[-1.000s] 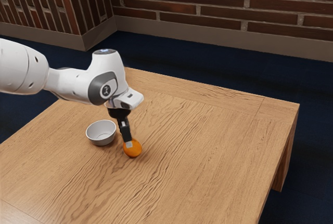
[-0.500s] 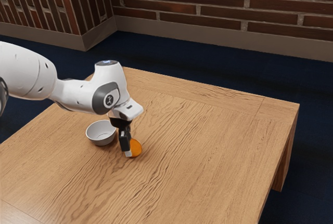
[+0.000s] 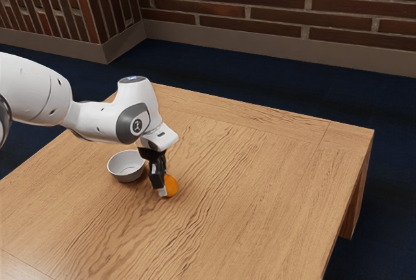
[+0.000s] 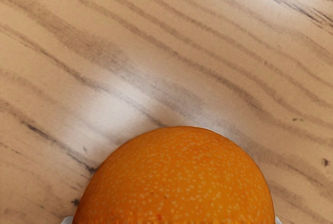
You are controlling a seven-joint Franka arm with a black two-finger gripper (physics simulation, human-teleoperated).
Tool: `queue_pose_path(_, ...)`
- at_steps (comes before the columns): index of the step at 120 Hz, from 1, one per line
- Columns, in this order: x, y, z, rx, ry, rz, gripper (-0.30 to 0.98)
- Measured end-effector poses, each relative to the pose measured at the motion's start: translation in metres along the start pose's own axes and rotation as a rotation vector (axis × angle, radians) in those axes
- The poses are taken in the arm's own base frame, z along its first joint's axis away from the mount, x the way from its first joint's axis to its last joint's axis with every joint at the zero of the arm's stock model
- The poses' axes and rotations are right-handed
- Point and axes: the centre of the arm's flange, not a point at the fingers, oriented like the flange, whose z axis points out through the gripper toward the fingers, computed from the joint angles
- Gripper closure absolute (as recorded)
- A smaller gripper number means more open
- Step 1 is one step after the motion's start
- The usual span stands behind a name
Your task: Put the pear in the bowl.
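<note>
Lowered earlier, my gripper clamps the orange fruit from both sides, likely to steady it toward the bowl.

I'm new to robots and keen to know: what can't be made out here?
- Orange fruit: one side hidden by the gripper in the exterior view; its lower part cut off by the wrist view's lower edge.
- Arm: base cut off by the exterior view's left edge.
- Table: near part cut off by the exterior view's lower edge.
</note>
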Motion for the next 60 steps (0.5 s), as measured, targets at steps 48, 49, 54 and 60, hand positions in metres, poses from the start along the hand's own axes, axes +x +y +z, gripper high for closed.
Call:
queue_pose_path(48,-0.049,-0.028,-0.077,0.075,0.024,-0.073,0.46)
queue_pose_path(49,-0.052,-0.029,-0.08,0.076,0.024,-0.078,0.46)
queue_pose_path(54,-0.068,-0.035,-0.092,0.085,0.025,-0.105,0.48)
queue_pose_path(60,-0.086,-0.042,-0.108,0.098,0.026,-0.136,0.5)
